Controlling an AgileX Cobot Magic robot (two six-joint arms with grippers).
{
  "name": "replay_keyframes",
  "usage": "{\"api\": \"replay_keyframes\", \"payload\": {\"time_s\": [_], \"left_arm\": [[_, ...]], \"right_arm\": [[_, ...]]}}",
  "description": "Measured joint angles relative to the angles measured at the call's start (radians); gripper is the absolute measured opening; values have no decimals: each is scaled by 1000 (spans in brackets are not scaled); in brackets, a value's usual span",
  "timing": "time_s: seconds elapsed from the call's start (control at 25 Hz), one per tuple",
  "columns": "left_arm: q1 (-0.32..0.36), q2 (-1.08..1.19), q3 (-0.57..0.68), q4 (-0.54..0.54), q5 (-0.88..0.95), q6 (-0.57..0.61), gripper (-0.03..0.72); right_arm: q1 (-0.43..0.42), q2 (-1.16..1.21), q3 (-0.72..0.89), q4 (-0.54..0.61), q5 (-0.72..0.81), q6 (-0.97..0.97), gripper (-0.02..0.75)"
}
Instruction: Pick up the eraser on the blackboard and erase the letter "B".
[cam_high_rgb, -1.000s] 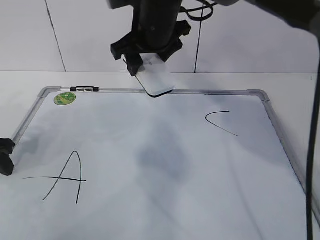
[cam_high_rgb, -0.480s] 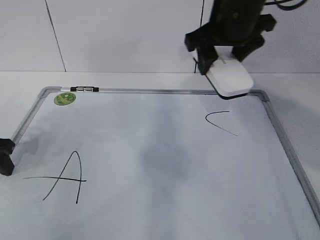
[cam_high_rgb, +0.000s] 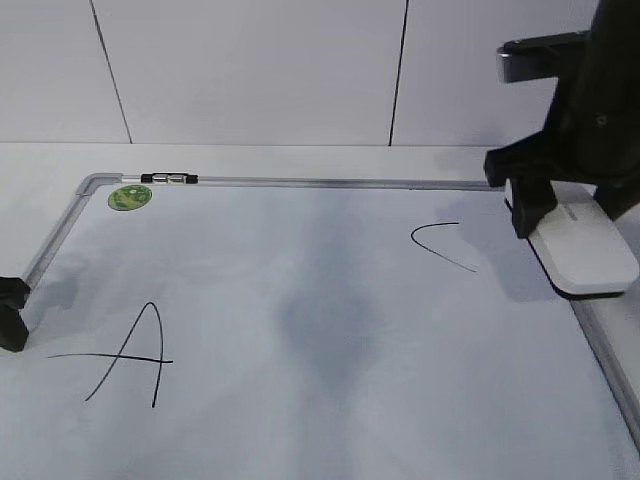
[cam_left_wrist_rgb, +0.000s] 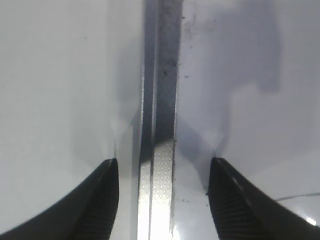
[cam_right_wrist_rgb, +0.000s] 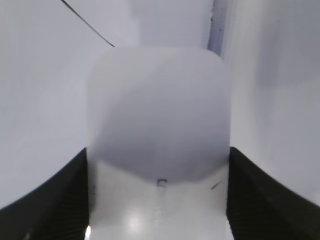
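Jaws clamped on the eraser (cam_high_rgb: 585, 252) at the right; the left pair stands apart, holding nothing.

The right gripper (cam_high_rgb: 560, 215) holds the white eraser by its sides, at the right edge of the blackboard (cam_high_rgb: 300, 182), just right of the curved "C" (cam_high_rgb: 441, 245). The left gripper (cam_left_wrist_rgb: 162, 200) straddles the board's silver frame (cam_left_wrist_rgb: 157, 100). The "A" (cam_high_rgb: 125, 355) sits at lower left, near the green sticker (cam_high_rgb: 130, 197)'s side; I can see no "B".
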Motion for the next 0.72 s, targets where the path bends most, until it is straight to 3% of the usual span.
{"api": "replay_keyframes", "payload": {"time_s": [0.36,0.6,0.72], "left_arm": [[0,0,0,0,0,0,432],[0,0,0,-1,2,0,432],[0,0,0,-1,2,0,432]], "right_arm": [[-61,-27,224,12,-165,24,552],[-173,20,243,111,-238,-91,552],[-186,52,243,110,-256,-131,552]]}}
